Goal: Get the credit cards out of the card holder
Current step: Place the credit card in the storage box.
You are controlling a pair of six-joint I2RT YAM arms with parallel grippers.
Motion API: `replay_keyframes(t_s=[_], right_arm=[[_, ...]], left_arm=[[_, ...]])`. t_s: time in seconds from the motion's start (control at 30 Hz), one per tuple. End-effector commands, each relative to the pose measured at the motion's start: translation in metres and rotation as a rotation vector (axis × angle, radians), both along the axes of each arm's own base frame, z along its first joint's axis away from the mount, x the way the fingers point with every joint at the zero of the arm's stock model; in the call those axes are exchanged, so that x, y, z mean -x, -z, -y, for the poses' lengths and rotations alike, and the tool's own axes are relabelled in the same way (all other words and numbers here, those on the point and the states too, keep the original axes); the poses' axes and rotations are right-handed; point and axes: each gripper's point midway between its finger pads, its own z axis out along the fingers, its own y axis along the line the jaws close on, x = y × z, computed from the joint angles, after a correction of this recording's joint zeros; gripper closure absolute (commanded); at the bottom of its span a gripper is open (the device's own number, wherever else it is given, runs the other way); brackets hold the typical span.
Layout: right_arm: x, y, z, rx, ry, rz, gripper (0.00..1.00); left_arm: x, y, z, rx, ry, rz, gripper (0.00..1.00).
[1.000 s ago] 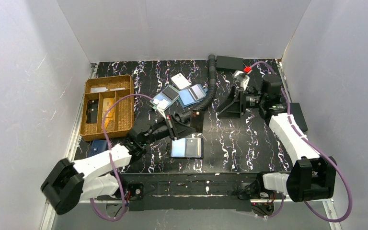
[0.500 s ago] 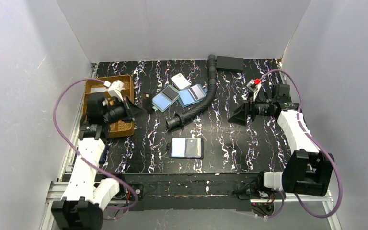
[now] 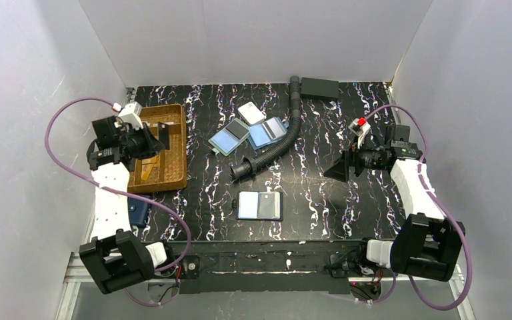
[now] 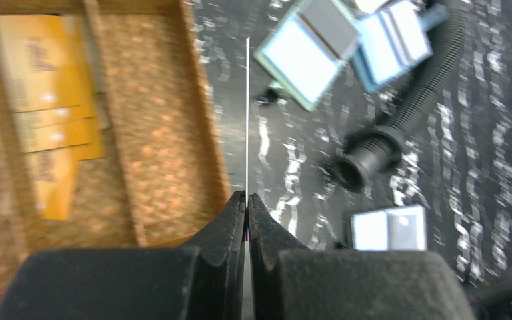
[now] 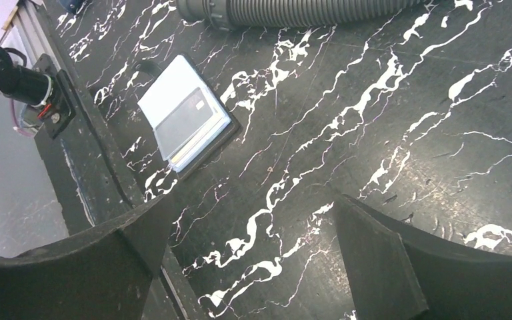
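The black card holder lies open on the table's near middle, with bare pale blue lining in its left half. It also shows in the right wrist view and the left wrist view. My left gripper is above the wicker basket's right side, shut on a thin card seen edge-on between the fingertips of that gripper; it looks dark from above. Orange-tan cards lie in the basket. My right gripper is open and empty, to the right of the holder.
Two overlapping blue-and-dark rectangles and a white tag lie at the far middle. A black corrugated hose curves from the back toward the centre. A black box sits at the back and a navy pouch at the near left.
My left arm has swung from the table's middle, by the holder, to the left over the basket, carrying the thin card. My right arm has drawn back toward the near right.
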Motion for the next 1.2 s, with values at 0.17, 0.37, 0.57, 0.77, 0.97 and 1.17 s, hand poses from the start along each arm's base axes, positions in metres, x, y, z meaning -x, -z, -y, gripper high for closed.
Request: replay_keyframes(t_s=[0.17, 0.37, 0.57, 0.77, 0.97, 1.17], right_arm=[[-0.004, -0.009, 0.001, 0.005, 0.015, 0.061, 0.02], [-0.002, -0.011, -0.001, -0.008, 0.011, 0.062, 0.02], [0.000, -0.011, -0.002, -0.023, 0.006, 0.055, 0.02], [0.001, -0.012, -0.003, -0.030, 0.003, 0.055, 0.02], [0.002, -0.012, -0.005, -0.045, -0.005, 0.049, 0.02], [0.003, -0.012, -0.005, -0.047, -0.005, 0.044, 0.02]], left_arm=[[-0.011, 0.043, -0.105, -0.104, -0.282, -0.084, 1.00], [-0.003, 0.062, -0.136, -0.178, -0.312, -0.169, 1.00], [0.000, 0.073, -0.160, -0.277, -0.318, -0.274, 1.00], [0.003, 0.091, -0.172, -0.323, -0.319, -0.338, 1.00], [-0.002, 0.097, -0.178, -0.332, -0.299, -0.362, 1.00], [-0.007, 0.110, -0.180, -0.316, -0.278, -0.393, 1.00]])
